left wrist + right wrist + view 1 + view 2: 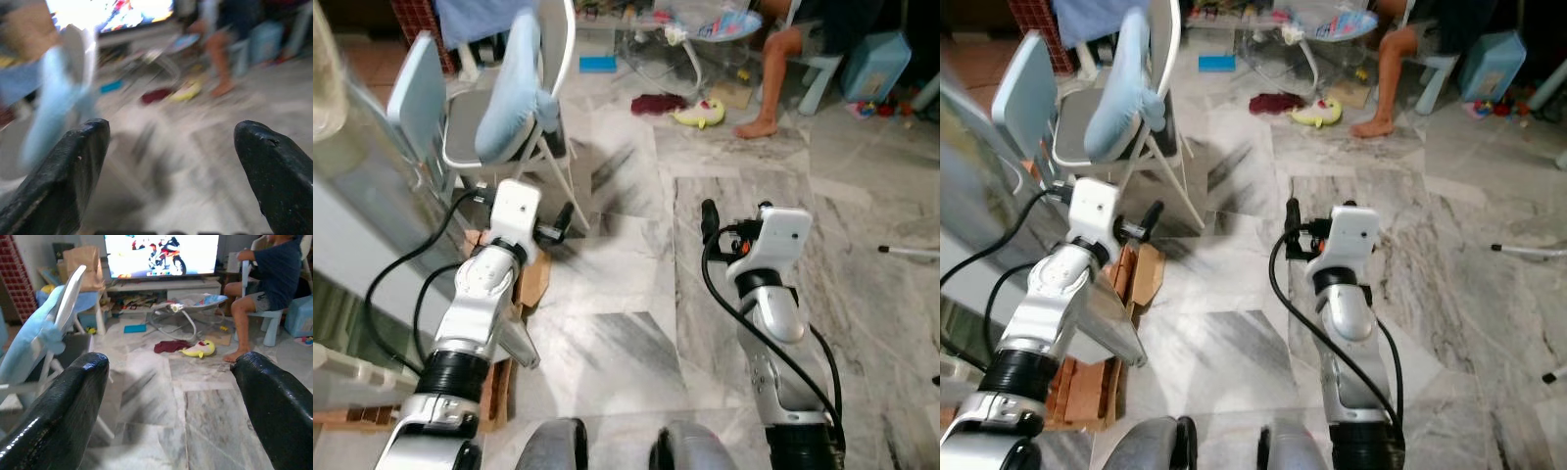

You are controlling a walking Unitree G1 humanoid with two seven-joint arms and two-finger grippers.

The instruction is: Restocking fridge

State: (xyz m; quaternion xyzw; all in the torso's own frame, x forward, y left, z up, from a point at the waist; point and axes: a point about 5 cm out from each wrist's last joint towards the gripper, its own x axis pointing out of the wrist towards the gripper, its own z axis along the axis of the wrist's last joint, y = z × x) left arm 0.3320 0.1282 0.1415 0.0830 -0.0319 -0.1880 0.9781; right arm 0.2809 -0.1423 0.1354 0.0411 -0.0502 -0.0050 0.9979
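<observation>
Left eye view shows the left gripper (570, 217) and the right gripper (707, 217) both spread apart and carrying nothing above the grey marble floor (636, 294), so the robot seems between steps, and part of the fridge shows at the left edge, but no goods can be made out.

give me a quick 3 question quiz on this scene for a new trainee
1. True or false: the left gripper is shut on a bottle.
2. What lies on the marble floor nearest the seated person's foot? A) a yellow toy B) a broom C) a shoe
3. Fill in: the folding chair stands ahead of the robot's ____ arm.

Key
1. False: its fingers stand apart with nothing between them, as do those of the right gripper.
2. A, the yellow toy, beside a dark red cloth.
3. left
</observation>
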